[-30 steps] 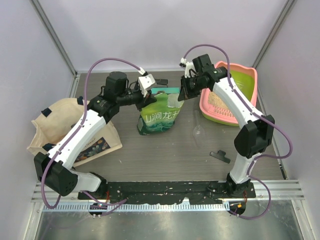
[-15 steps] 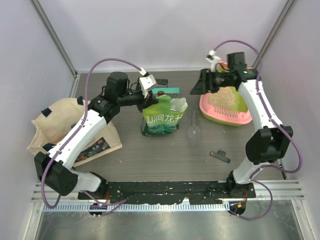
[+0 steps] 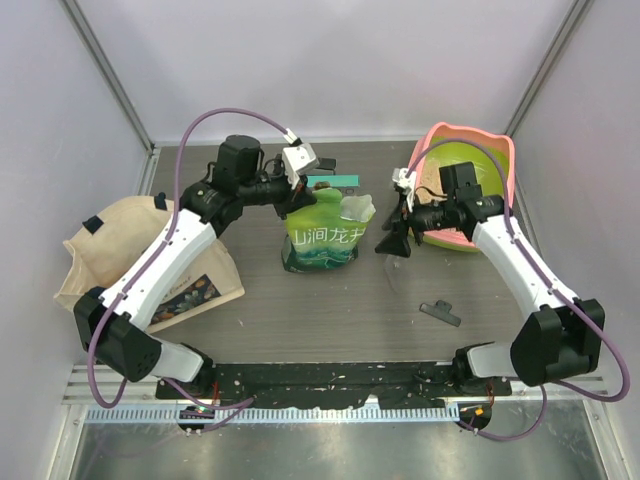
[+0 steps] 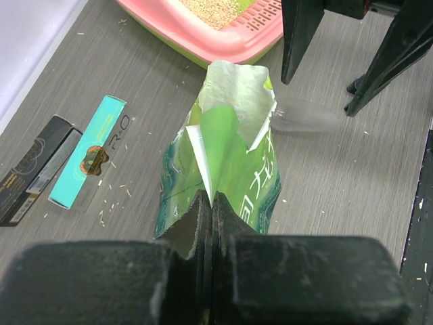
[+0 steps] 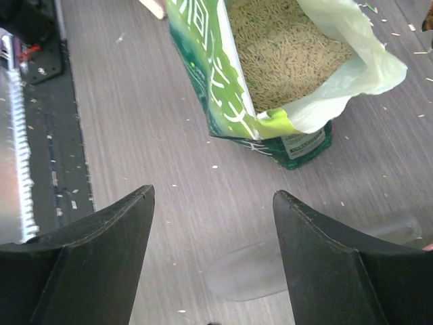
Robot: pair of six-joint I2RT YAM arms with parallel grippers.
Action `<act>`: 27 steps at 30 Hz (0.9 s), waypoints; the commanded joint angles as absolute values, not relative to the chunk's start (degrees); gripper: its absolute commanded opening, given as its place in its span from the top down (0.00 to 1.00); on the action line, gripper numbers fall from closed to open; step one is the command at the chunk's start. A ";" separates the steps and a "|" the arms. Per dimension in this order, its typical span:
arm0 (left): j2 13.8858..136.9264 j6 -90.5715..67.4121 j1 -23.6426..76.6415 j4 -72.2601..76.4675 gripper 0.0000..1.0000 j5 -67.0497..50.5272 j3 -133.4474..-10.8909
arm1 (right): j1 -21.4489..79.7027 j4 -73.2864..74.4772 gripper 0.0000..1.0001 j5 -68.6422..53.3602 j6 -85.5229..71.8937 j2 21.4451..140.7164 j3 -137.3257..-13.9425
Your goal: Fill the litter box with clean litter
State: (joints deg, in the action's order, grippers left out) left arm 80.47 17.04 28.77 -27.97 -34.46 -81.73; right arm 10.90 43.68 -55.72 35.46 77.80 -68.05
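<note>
The right hand (image 3: pixel 393 243) has just sprung open. A second ago it was pinched shut up by the mouth of the bag. Half a second ago it had swung across over the litter box. Now it hangs well above the table with its two fingers spread wide and nothing between them.

Straight beneath it, in the right wrist view, the clear scoop (image 5: pixel 247 271) lies on the surface (image 5: pixel 135 135). As far as I can see, the fingers have not touched it yet. Just beside it the green litter bag (image 3: pixel 320 238) stands upright with its mouth gaping, well stocked with clean litter (image 5: pixel 284 47). The left hand (image 4: pixel 212 203) hasn't budged. It is clamped shut on the bag's top edge, holding it up and open.

Further out, the litter box (image 3: pixel 465 134) sits in the back right corner, near the bag but apart from it. The left wrist view shows some litter already in its basin, with green plastic still bare beside it. From above, the box looks to sit just as it did a moment ago.

My read is that the right hand is going to the mouth of the bag, so another load from bag to box is about to start. The box looks only partly filled, and more trips seem needed.
</note>
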 commanded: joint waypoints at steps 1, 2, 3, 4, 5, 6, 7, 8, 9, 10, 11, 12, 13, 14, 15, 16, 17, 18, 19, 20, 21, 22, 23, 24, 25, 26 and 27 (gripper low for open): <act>79.45 17.14 28.65 -25.13 1.00 -34.89 -87.10 | 11.69 21.77 0.24 -51.87 30.52 73.31 -61.62; 79.54 17.14 28.65 -25.31 1.00 -34.81 -87.45 | 11.78 19.36 0.25 -51.51 29.02 73.13 -60.57; 79.54 17.05 28.65 -25.57 1.00 -34.80 -87.45 | 12.04 17.51 0.25 -51.33 27.52 73.04 -59.16; 79.63 17.05 28.74 -25.75 1.00 -34.72 -87.45 | 12.22 14.62 0.25 -51.15 26.64 73.21 -58.72; 79.63 17.05 28.65 -25.75 1.00 -34.54 -87.54 | 12.48 13.63 0.25 -51.15 26.20 73.73 -58.45; 79.72 16.96 28.74 -25.84 1.00 -34.45 -87.54 | 12.57 12.93 0.25 -51.50 25.67 74.18 -58.45; 79.80 16.79 28.74 -25.93 1.00 -34.28 -87.63 | 12.83 11.35 0.25 -51.76 24.27 74.61 -58.45; 79.89 16.87 28.65 -26.01 1.00 -34.19 -87.80 | 12.92 10.47 0.26 -52.03 23.65 75.49 -58.45; 79.98 16.79 28.74 -26.10 1.00 -34.19 -87.98 | 13.27 9.50 0.26 -52.38 22.77 75.93 -58.27; 80.15 16.79 28.65 -26.10 1.00 -34.02 -87.98 | 13.45 7.67 0.26 -52.64 21.63 76.37 -58.36; 80.16 16.87 28.65 -26.19 1.00 -33.93 -87.98 | 13.71 6.86 0.27 -53.26 21.01 76.64 -58.45; 80.24 16.87 28.65 -26.19 1.00 -33.75 -87.98 | 14.06 6.33 0.27 -53.96 20.66 77.60 -59.14; 80.24 16.87 28.65 -26.19 1.00 -33.75 -87.98 | 14.32 6.68 0.28 -54.40 20.57 78.13 -59.67; 80.24 16.79 28.65 -26.19 1.00 -33.75 -88.07 | 14.59 7.20 0.30 -54.93 20.39 78.66 -60.20; 80.33 16.70 28.65 -26.10 1.00 -33.58 -88.07 | 15.02 7.73 0.30 -55.63 20.48 79.71 -61.16; 80.33 16.61 28.74 -25.93 1.00 -33.57 -87.98 | 15.20 8.43 0.30 -55.98 20.48 80.15 -61.35; 80.42 16.52 28.65 -25.84 1.00 -33.49 -87.98 | 15.21 8.61 0.32 -56.25 20.39 80.50 -61.52; 80.42 16.52 28.74 -25.67 1.00 -33.49 -87.98 | 15.21 8.79 0.33 -56.69 20.48 80.94 -61.61; 80.42 16.52 28.65 -25.58 1.00 -33.31 -87.89 | 15.38 8.88 0.33 -56.86 20.48 81.30 -61.61; 80.33 16.35 28.65 -25.49 1.00 -33.22 -87.80 | 15.38 9.05 0.34 -56.95 20.39 81.47 -61.79; 80.33 16.43 28.74 -25.40 1.00 -33.14 -87.80 | 15.47 8.88 0.35 -57.21 20.30 81.65 -61.96; 80.42 16.44 28.65 -25.40 1.00 -33.05 -87.72 | 15.64 8.88 0.35 -57.39 20.13 82.26 -62.14; 80.42 16.35 28.65 -25.40 1.00 -33.13 -87.71 | 15.82 8.70 0.37 -57.65 19.87 82.61 -62.40; 80.42 16.35 28.65 -25.31 1.00 -33.13 -87.63 | 15.91 8.09 0.38 -57.74 19.17 82.97 -62.75; 80.51 16.26 28.65 -25.31 1.00 -33.05 -87.54 | 16.17 7.39 0.38 -58.01 18.38 83.40 -62.84; 80.42 16.09 28.65 -25.31 1.00 -33.05 -87.54 | 16.61 6.51 0.39 -58.01 17.67 83.58 -62.75; 80.51 16.00 28.65 -25.23 1.00 -33.05 -87.45 | 16.79 4.85 0.39 -58.01 16.36 83.76 -62.84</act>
State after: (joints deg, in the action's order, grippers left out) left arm 81.91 16.82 28.77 -30.26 -33.04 -84.01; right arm 15.66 10.41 -55.94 19.68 83.20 -60.07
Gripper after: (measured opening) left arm 0.009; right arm 0.615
